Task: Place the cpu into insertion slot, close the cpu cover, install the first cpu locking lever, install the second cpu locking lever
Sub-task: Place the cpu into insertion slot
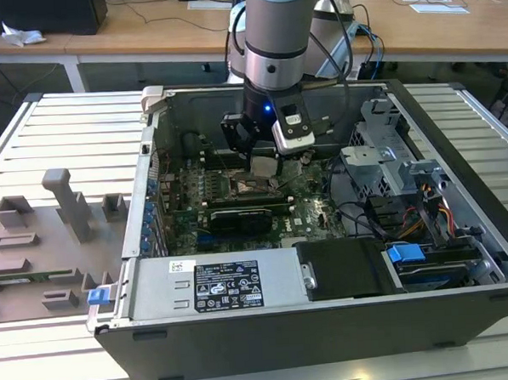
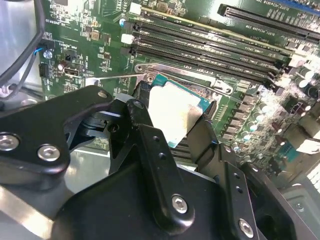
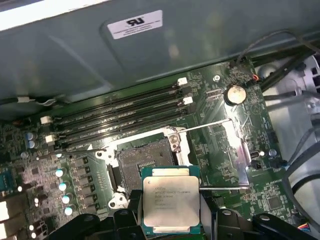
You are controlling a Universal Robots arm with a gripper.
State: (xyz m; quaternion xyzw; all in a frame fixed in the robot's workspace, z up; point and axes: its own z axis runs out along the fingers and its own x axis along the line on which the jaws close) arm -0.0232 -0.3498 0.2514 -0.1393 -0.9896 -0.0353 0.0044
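Note:
My gripper [image 1: 265, 165] hangs inside the open computer case, shut on the cpu [image 3: 171, 202], a silver-topped square chip with a green rim. Both black fingers [image 2: 150, 145] clamp its opposite edges, as both wrist views show. The insertion slot [image 3: 145, 161] lies open just beside and below the held cpu, with its dark pin recess bare. In the exterior view the slot [image 1: 250, 188] is right under the gripper. The cpu cover [image 3: 243, 155] is swung back off the slot, and a thin lever rod [image 3: 202, 125] sticks out above the board. In the second wrist view the cpu [image 2: 172, 112] hovers over the slot's steel frame [image 2: 190, 76].
Long black memory slots [image 3: 120, 112] run beside the socket, and a coin battery [image 3: 235, 93] sits near the cover. A black graphics card [image 1: 243, 218], the power supply [image 1: 216, 286] and the drive cage with cables [image 1: 389, 166] ring the board. A grey fixture plate [image 1: 44, 243] lies outside the case.

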